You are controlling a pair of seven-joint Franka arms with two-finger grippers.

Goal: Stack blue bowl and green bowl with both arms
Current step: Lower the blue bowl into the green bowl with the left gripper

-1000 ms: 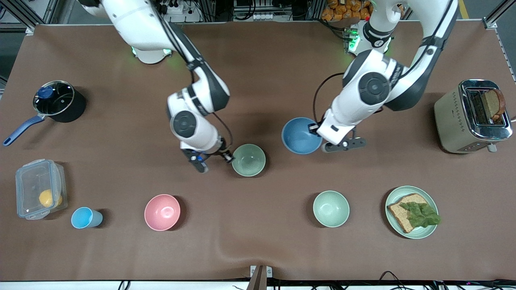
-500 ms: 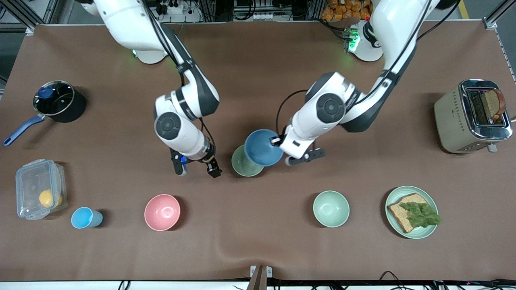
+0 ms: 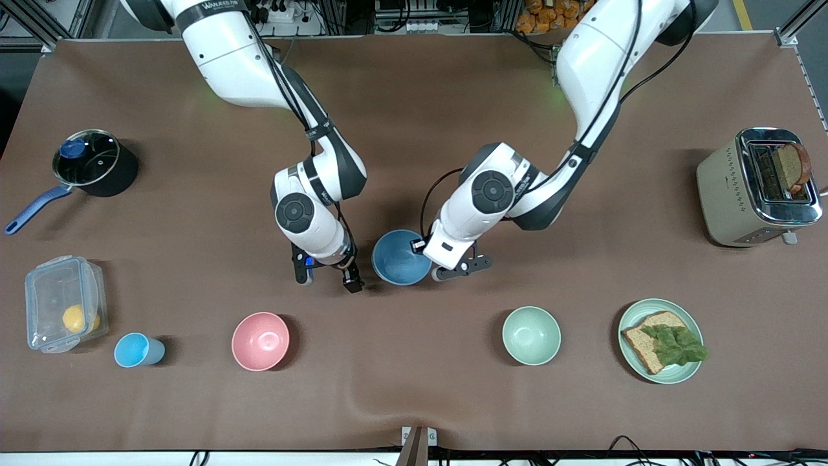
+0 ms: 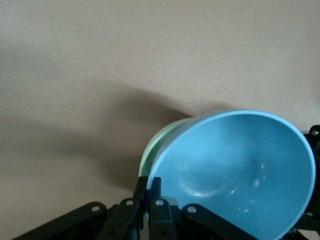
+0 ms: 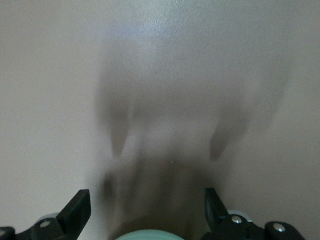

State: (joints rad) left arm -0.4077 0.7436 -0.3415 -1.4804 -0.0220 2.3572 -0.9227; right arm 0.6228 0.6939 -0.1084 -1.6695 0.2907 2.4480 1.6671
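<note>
A brown cloth covers the table [image 3: 414, 401], with bowls, a pot and a toaster set around it. No brand or label can be read on any of them. The left gripper [image 3: 422, 249] pinches the rim of the blue bowl [image 3: 398, 257], which now hangs over the green bowl [image 4: 157, 145] near the table's middle; half a second ago it was only partly over it, and a second ago it was apart, toward the left arm's end. The right gripper [image 3: 328, 277] stands just beside the bowls with its fingers spread and empty, having drawn back from the green bowl.
</note>
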